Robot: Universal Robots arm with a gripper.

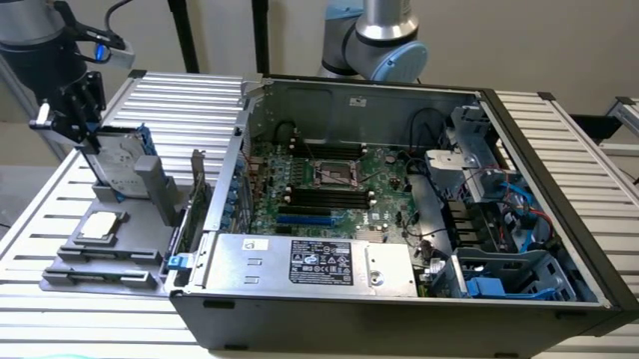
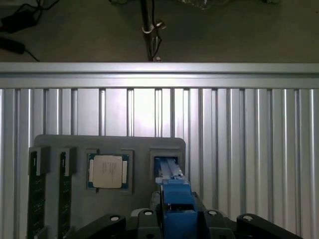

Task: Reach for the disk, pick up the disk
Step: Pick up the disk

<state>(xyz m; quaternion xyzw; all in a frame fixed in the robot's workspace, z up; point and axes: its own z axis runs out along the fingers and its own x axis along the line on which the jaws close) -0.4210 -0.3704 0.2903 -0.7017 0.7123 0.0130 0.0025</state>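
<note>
Exterior view: the flat silver-grey metal disk with bright blue plastic rails (image 1: pixel 122 163) stands on edge in a slot of the grey plastic fixture tray (image 1: pixel 150 221) on the ribbed aluminium surface (image 1: pixel 30 224). It is probably kept upright so that its top edge is free to grasp, and the black pincer (image 1: pixel 82 133) sits at that edge. Wrist view: the disk (image 2: pixel 174 199) lies edge-on along the pincer's centre line, beside the square silver chip (image 2: pixel 108 172); whether the pincer has clamped it cannot be told.
</note>
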